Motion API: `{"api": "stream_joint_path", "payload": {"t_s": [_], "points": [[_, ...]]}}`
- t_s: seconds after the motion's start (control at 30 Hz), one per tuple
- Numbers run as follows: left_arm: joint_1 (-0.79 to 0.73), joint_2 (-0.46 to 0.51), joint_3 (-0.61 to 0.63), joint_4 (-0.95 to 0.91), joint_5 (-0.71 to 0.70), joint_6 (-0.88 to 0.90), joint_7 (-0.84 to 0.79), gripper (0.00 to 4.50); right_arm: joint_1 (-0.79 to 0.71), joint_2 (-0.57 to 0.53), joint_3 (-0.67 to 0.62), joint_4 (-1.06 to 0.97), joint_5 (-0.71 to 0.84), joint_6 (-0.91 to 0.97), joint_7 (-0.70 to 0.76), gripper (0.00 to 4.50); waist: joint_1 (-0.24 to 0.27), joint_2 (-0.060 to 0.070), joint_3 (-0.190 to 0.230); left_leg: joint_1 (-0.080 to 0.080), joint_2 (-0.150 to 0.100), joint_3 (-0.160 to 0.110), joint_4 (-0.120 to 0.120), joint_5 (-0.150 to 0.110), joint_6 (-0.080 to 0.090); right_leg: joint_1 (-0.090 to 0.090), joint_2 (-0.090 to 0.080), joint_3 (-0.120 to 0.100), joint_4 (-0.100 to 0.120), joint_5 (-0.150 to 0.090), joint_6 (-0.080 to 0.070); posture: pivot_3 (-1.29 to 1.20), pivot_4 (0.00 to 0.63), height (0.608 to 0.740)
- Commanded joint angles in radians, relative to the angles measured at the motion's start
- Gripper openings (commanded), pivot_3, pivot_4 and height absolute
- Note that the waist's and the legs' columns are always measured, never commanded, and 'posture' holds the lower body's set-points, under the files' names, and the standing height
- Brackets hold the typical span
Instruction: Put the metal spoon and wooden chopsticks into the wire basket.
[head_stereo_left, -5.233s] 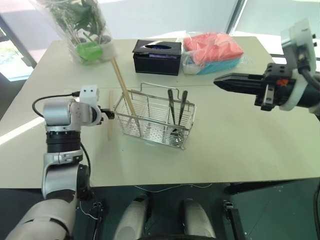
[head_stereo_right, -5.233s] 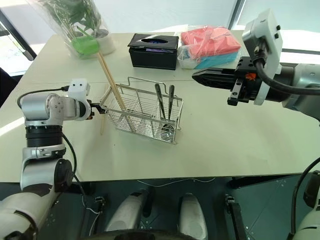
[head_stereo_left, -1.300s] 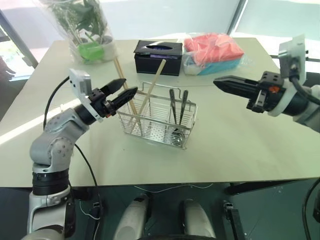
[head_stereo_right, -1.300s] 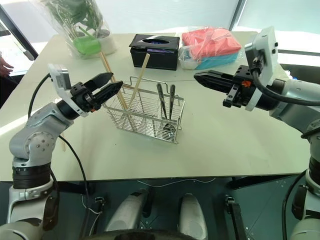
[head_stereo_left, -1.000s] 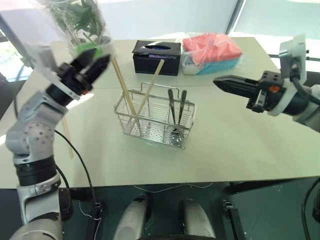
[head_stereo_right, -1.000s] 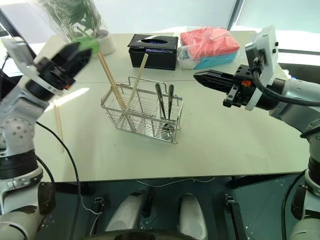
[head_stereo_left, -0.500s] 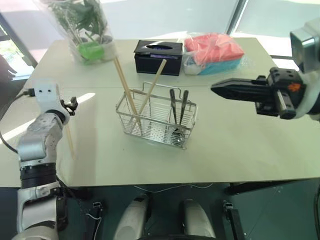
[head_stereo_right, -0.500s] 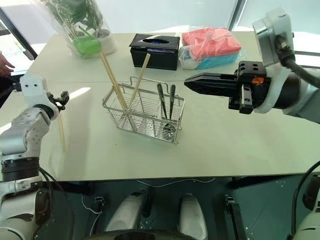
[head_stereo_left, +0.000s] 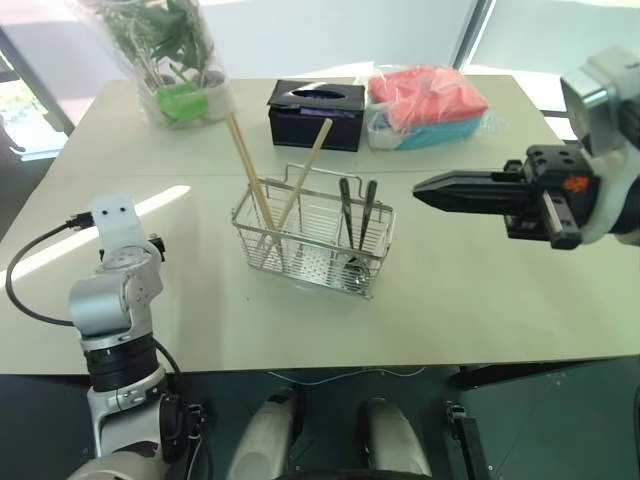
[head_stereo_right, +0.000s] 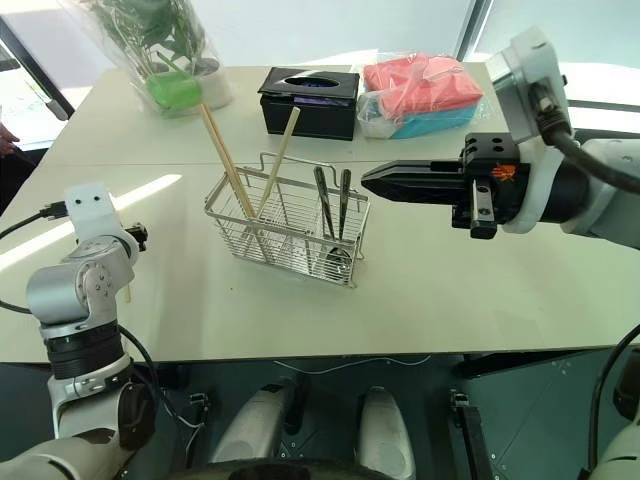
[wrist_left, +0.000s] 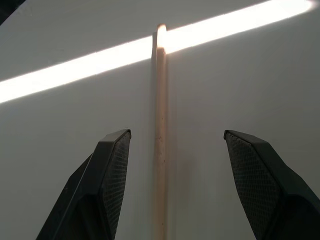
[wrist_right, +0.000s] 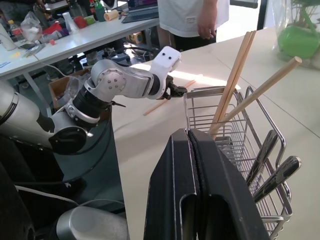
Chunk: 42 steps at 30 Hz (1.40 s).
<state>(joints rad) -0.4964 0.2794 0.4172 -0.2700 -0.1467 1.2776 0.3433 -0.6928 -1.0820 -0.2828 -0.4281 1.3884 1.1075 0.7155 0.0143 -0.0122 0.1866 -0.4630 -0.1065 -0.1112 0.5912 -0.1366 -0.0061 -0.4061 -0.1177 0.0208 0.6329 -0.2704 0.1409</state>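
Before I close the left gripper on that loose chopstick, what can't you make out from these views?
- Left gripper: the left wrist view's lower edge cuts off the near end of the pale wooden chopstick on the table.
- Head views: the left arm hides that chopstick and the fingers.
- Silver wire-mesh basket: whether a dark utensil is the metal spoon; mesh hides their lower ends.

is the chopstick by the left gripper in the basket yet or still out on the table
Out. That chopstick lies flat on the table, between the open fingers of the left gripper, well apart from the basket.
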Motion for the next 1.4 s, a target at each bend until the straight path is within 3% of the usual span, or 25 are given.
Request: {"api": "stream_joint_path", "payload": {"t_s": [0.03, 0.4, 0.6, 0.93, 1.1, 1.4], "points": [[-0.003, 0.005, 0.059, -0.058, 0.031, 0.043, -0.001, 3.13, 0.009, -0.020, -0.036, -0.005, -0.009, -0.017, 0.016, 0.00, 0.000, 0.000, 0.000, 0.000, 0.000, 0.000, 0.000, 0.000, 0.000, 0.000, 0.000, 0.000, 0.000, 0.000, 0.000, 0.00, 0.150, 0.740], [0.044, 0.113, 0.129, 0.041, 0.015, 0.055, -0.165, 3.13, 0.021, -0.014, -0.044, 0.003, -0.046, -0.036, 0.039, 0.00, 0.001, 0.000, 0.000, 0.000, 0.000, 0.000, 0.000, 0.000, 0.000, 0.000, 0.000, 0.000, 0.000, -0.001, -0.002, 0.00, 0.150, 0.740], [0.059, 0.182, 0.094, 0.095, -0.022, 0.002, -0.304, 3.13, -0.001, -0.005, -0.031, 0.004, -0.041, -0.035, 0.021, 0.00, 0.000, 0.000, 0.000, 0.000, 0.000, 0.000, 0.000, 0.000, 0.000, 0.000, 0.000, 0.000, 0.000, -0.001, -0.003, 0.00, 0.150, 0.740], [0.012, 0.224, 0.108, 0.052, 0.012, 0.000, -0.291, 3.13, 0.032, -0.007, -0.049, 0.001, -0.059, -0.042, 0.020, 0.00, 0.000, 0.000, 0.000, 0.000, 0.000, 0.000, -0.001, 0.000, 0.000, -0.001, -0.001, 0.001, 0.000, -0.001, -0.003, 0.00, 0.150, 0.740], [-0.035, 0.195, 0.098, 0.065, -0.005, -0.027, -0.300, 3.13, 0.034, -0.004, -0.044, 0.007, -0.071, -0.052, 0.027, 0.00, 0.000, 0.000, 0.000, 0.000, 0.000, 0.000, 0.000, 0.000, 0.000, -0.001, -0.001, 0.000, 0.000, -0.001, -0.002, 0.00, 0.150, 0.740], [-0.037, 0.019, 0.056, 0.083, -0.018, -0.073, -0.278, 3.13, 0.032, 0.002, -0.042, 0.011, -0.078, -0.060, 0.034, 0.00, 0.000, 0.000, 0.000, 0.000, 0.000, 0.000, 0.000, 0.000, 0.000, 0.000, 0.000, 0.000, 0.000, 0.000, 0.000, 0.00, 0.150, 0.740]]}}
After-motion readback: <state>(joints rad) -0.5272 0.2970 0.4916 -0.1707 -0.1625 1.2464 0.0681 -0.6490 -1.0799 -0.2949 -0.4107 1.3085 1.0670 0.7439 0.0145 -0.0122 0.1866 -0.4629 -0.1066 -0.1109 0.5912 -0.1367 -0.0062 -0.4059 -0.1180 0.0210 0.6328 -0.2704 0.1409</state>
